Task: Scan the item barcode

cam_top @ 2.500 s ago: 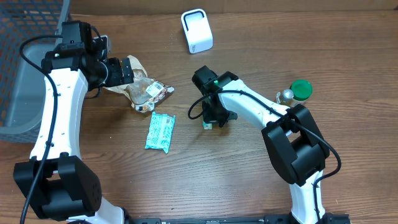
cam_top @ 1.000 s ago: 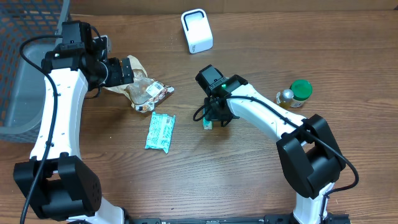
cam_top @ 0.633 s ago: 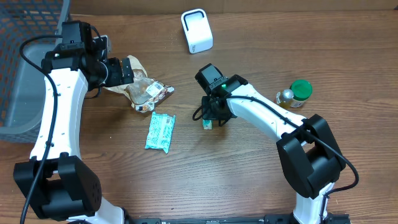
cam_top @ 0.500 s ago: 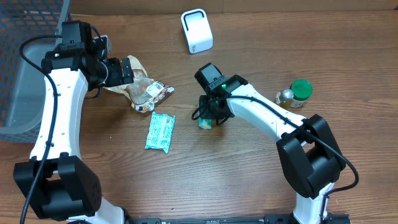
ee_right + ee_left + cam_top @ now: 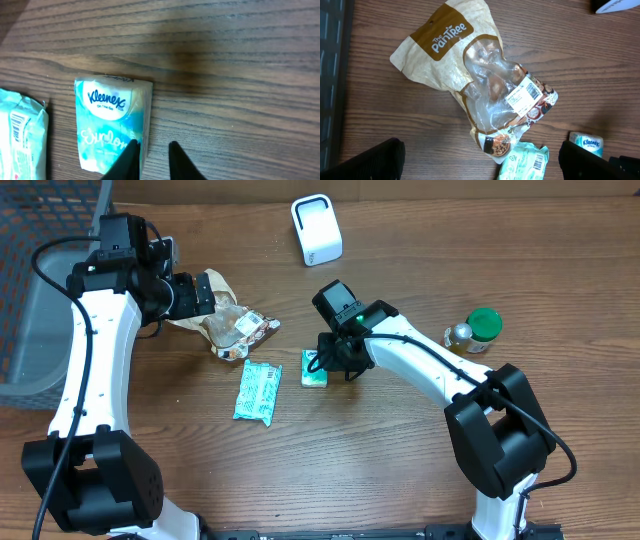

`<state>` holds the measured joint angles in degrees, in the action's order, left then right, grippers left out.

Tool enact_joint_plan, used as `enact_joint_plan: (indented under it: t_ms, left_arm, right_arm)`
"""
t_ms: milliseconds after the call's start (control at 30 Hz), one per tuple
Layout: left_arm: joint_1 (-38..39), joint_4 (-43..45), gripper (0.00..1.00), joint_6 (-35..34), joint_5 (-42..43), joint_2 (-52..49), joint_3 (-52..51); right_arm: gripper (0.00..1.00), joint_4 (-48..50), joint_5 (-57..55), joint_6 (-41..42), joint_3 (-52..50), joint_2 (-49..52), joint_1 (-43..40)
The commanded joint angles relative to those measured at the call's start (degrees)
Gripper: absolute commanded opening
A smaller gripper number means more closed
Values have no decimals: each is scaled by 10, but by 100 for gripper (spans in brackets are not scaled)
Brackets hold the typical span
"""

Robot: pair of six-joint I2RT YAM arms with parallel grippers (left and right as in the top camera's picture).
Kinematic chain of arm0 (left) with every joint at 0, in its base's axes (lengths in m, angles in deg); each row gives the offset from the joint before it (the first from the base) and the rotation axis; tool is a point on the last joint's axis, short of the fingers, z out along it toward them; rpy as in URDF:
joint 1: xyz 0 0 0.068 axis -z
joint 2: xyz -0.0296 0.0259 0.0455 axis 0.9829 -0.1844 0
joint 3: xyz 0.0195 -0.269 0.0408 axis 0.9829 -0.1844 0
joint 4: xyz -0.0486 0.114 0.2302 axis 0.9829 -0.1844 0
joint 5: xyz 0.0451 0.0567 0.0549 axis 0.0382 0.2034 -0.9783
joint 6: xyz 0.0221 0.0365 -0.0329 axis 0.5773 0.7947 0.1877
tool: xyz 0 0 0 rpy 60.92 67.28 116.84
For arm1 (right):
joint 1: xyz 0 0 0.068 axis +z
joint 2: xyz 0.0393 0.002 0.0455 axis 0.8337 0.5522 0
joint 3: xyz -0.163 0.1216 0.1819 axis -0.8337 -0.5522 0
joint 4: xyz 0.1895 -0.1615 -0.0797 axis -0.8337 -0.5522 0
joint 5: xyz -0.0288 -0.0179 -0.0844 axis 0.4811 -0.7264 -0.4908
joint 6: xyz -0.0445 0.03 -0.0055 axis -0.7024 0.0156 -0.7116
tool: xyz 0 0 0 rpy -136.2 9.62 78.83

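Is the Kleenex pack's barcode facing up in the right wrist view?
No: the Kleenex pack lies with its logo face up, and no barcode shows on that face.

Kleenex pack (image 5: 112, 125) is lying flat on the wooden table (image 5: 240, 60), logo facing up. The right gripper (image 5: 151, 155) is hovering at its right edge, fingers slightly parted with just bare wood between. A greenish packet (image 5: 22, 135) with a barcode is peeking in on the left.
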<state>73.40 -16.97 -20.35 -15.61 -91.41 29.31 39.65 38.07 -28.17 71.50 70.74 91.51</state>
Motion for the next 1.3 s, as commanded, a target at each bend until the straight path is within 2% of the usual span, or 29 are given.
enact_joint_plan:
  t_ms: [0, 367, 800, 1067, 1267]
  left_arm:
    - [4, 2, 99, 17, 7, 2, 1]
    - [4, 2, 100, 17, 7, 2, 1]
    - [4, 2, 100, 17, 7, 2, 1]
    - [4, 2, 100, 17, 7, 2, 1]
    - [4, 2, 100, 17, 7, 2, 1]
  right_arm:
    - [20, 8, 3, 0, -3, -22, 3]
    - [24, 37, 29, 1, -21, -20, 3]
    - [24, 50, 33, 3, -27, -19, 4]
    - [24, 92, 47, 20, -65, -17, 4]
    - [27, 102, 50, 20, -68, -16, 4]
